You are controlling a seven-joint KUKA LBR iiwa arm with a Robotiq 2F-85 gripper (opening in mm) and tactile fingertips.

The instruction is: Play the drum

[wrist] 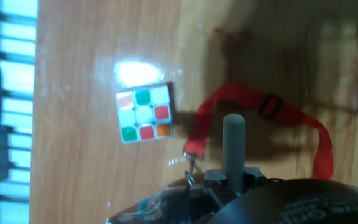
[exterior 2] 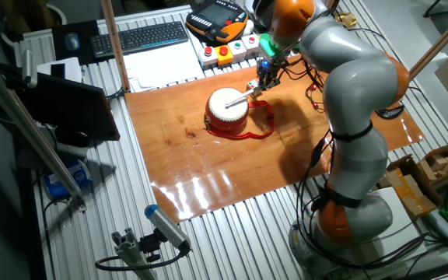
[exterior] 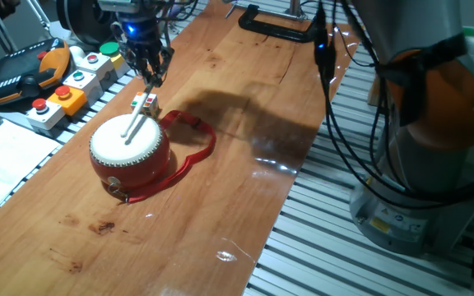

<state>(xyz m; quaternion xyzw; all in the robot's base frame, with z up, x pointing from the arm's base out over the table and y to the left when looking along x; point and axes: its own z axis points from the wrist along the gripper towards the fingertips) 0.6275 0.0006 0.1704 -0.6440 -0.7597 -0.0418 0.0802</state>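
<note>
The drum [exterior: 128, 150] has a red body and a cream-white skin and stands on the wooden table [exterior: 220, 205], with its red strap [exterior: 196, 148] looped to its right. My gripper [exterior: 150, 72] is above and behind the drum, shut on a white stick [exterior: 137, 113]. The stick slants down and its tip rests on or just over the skin. The other fixed view shows the drum [exterior 2: 226, 109], the gripper [exterior 2: 266, 74] and the stick [exterior 2: 243, 95]. The hand view shows the stick [wrist: 233, 143] end-on, the strap [wrist: 291, 118] and a small multicoloured cube [wrist: 143, 114].
The cube [exterior: 145, 104] lies on the table just behind the drum. A button box [exterior: 72, 82] and an orange pendant [exterior: 23, 74] sit at the left edge. A black clamp [exterior: 274, 25] is at the back. A keyboard [exterior 2: 142, 37] lies beyond. Cables [exterior: 336, 123] hang at the right.
</note>
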